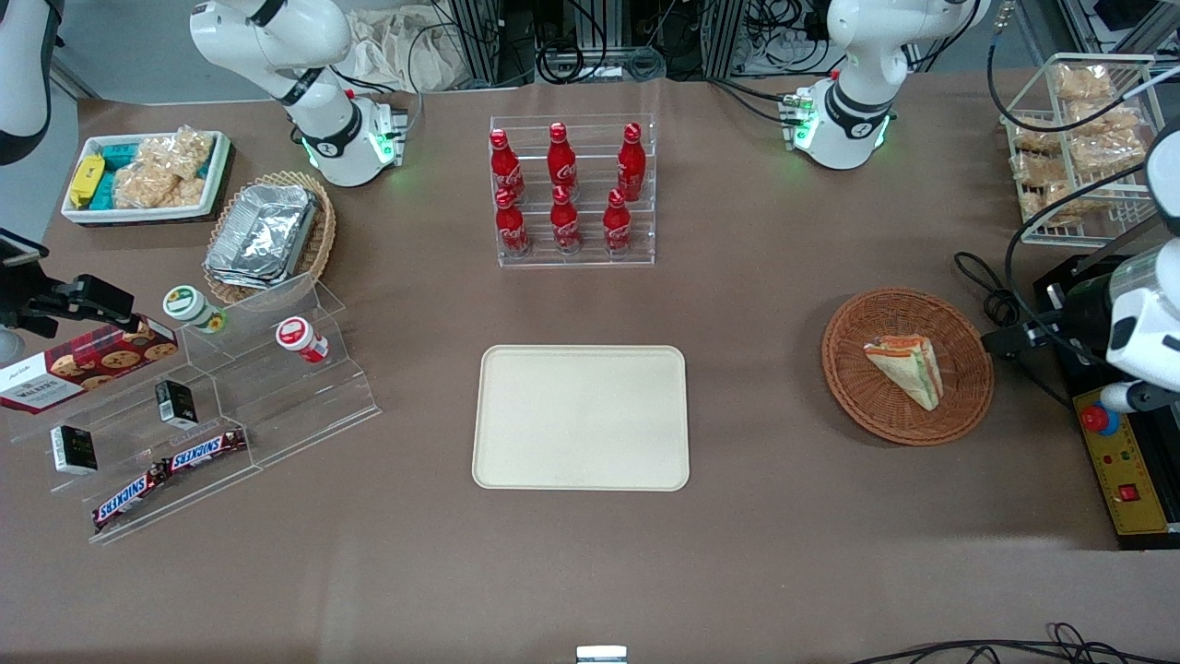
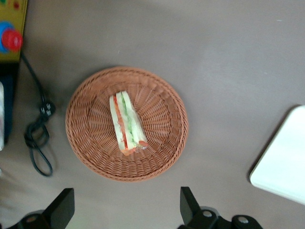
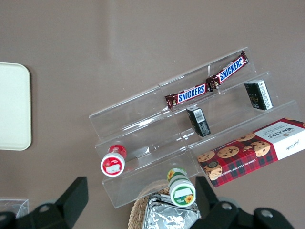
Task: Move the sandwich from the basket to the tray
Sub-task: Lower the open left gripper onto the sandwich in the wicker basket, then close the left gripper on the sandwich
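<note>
The sandwich (image 1: 906, 369), a wrapped wedge with green and orange-red stripes, lies in the round reddish-brown basket (image 1: 848, 369) toward the working arm's end of the table. The cream tray (image 1: 581, 417) lies flat and bare at the table's middle. My left gripper (image 1: 1009, 339) hovers above the table beside the basket, at its rim toward the working arm's end. In the left wrist view the gripper (image 2: 125, 193) is open and empty, its fingers (image 2: 64, 202) wide apart, with the sandwich (image 2: 126, 123) in the basket (image 2: 164, 102) well below, and a corner of the tray (image 2: 283, 167) showing.
A rack of red cola bottles (image 1: 572, 189) stands farther from the front camera than the tray. A yellow control box (image 1: 1120, 480) and black cables (image 1: 996, 300) lie beside the basket at the working arm's end. A wire rack of snacks (image 1: 1083, 138) stands there too. Clear shelves with snacks (image 1: 194, 424) stand toward the parked arm's end.
</note>
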Action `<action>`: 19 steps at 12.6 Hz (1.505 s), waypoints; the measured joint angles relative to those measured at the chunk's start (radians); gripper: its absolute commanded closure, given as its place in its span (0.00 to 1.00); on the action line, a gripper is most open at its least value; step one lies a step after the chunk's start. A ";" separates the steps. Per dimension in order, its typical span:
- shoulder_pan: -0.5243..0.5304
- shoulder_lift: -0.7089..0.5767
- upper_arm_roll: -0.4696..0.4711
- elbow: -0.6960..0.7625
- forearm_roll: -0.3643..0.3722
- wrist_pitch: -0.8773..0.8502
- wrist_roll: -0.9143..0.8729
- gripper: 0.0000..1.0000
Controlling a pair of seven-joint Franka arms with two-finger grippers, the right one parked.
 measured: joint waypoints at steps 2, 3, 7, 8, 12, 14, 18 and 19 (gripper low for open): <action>0.000 0.004 -0.001 -0.109 0.000 0.125 -0.139 0.01; 0.001 0.004 0.000 -0.167 0.000 0.192 -0.170 0.01; 0.019 0.013 0.016 -0.422 -0.001 0.508 -0.232 0.01; 0.021 0.016 0.018 -0.473 -0.001 0.569 -0.243 0.01; 0.021 0.048 0.018 -0.582 -0.002 0.714 -0.262 0.01; 0.021 0.074 0.018 -0.589 -0.002 0.720 -0.266 0.22; 0.021 0.092 0.016 -0.586 -0.003 0.727 -0.302 1.00; 0.021 0.091 0.016 -0.581 -0.003 0.727 -0.310 1.00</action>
